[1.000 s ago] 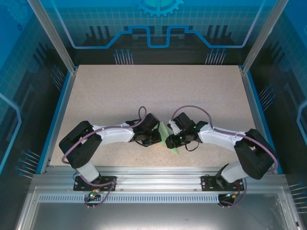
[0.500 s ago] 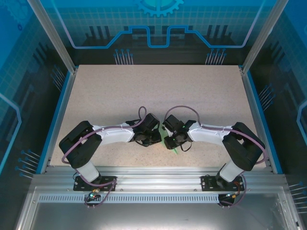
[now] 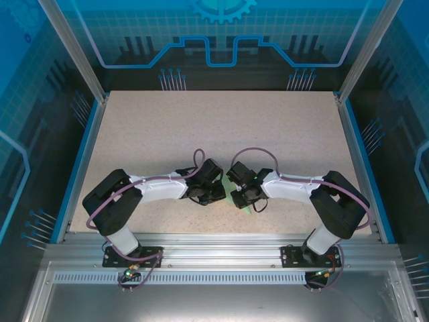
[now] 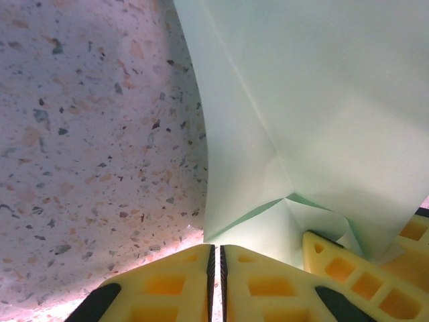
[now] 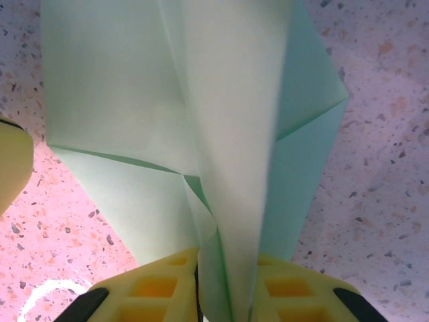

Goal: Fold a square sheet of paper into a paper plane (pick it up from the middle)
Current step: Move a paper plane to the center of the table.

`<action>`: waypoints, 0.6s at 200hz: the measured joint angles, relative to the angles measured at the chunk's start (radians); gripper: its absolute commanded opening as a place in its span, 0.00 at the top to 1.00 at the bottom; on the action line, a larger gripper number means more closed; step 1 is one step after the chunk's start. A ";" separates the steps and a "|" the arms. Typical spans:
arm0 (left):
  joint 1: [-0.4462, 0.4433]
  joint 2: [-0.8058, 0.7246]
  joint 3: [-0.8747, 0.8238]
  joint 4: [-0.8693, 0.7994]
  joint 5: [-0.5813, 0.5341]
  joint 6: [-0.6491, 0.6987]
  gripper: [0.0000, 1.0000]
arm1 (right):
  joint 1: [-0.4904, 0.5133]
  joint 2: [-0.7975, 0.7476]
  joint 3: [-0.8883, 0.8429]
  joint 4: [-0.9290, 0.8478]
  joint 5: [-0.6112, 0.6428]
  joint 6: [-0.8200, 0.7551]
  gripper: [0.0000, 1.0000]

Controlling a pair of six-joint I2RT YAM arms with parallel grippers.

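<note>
The left jaws are pressed almost together, with only a thin slit. The low edge of the green paper (image 4: 315,100) comes right down to that slit, so they look to be nipping it. The right jaws pinch the paper too. A long folded flap runs down between their yellow fingers (image 5: 154,285). From above, the paper is a small green bit squeezed between the left arm (image 3: 154,188) on its left and the right arm (image 3: 295,186) on its right.

The paper is thin, smooth and pale mint green. It has sharp creases and pointy flaps, with layers over one another. The fingers are bright yellow plastic with little square holes.

Under the paper and all around it is the counter (image 3: 214,127), sandy with tiny dark and pink specks. Farther back from the paper stand blue see-through walls (image 3: 221,40) with line pictures, and grey metal posts (image 3: 72,47).
</note>
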 measured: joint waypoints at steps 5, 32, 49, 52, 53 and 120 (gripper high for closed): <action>0.000 0.000 0.000 0.000 0.000 0.000 0.85 | 0.000 0.003 0.002 0.000 0.000 0.001 0.84; 0.000 0.000 0.000 0.000 0.000 0.000 0.82 | 0.000 0.017 0.013 -0.007 0.003 0.003 0.87; 0.000 0.000 0.000 0.000 0.000 0.000 0.78 | 0.000 0.023 0.019 -0.008 0.003 0.003 0.90; 0.000 -0.001 0.000 0.000 0.000 0.000 0.77 | 0.000 0.024 0.021 -0.009 0.003 0.004 0.91; 0.000 -0.001 0.000 0.000 0.000 0.000 0.77 | 0.000 0.024 0.021 -0.010 0.003 0.005 0.91; 0.000 -0.219 -0.057 -0.035 -0.107 -0.007 0.59 | -0.010 0.023 0.085 -0.081 0.033 0.042 0.91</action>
